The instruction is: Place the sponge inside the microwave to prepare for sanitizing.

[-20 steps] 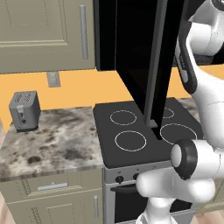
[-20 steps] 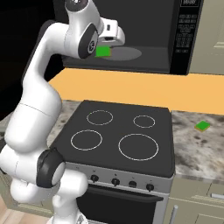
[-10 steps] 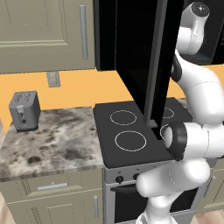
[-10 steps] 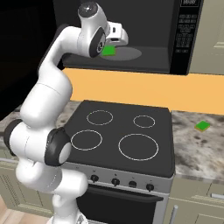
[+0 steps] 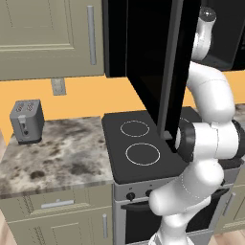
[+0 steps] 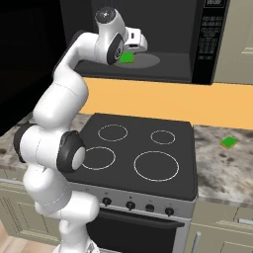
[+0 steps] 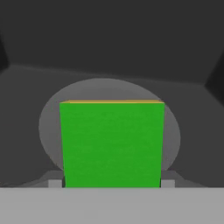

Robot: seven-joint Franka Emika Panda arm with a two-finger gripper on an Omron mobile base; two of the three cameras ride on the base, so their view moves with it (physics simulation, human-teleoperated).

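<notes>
The sponge (image 7: 112, 144) is a green slab with a thin yellow edge. It sits between the two finger tips of my gripper (image 7: 111, 183), which is shut on it. Beneath it lies the grey round turntable (image 7: 173, 131) on the floor of the microwave's dark cavity. From the right base view, the gripper (image 6: 129, 52) reaches into the microwave (image 6: 168, 66) from the left and holds the sponge (image 6: 127, 58) just over the turntable's left part. The microwave's tall black door (image 5: 158, 67) stands swung open, with the arm passing behind it.
A black four-ring cooktop (image 6: 143, 153) with an oven lies right below the microwave. A small green square thing (image 6: 228, 143) rests on the speckled counter to its right. A grey toaster (image 5: 26, 122) stands on the left counter. The microwave's control panel (image 6: 210, 39) is on its right.
The arm has stretched out and carried the sponge a little further right, deeper into the microwave cavity. The grip on the sponge is unchanged.
</notes>
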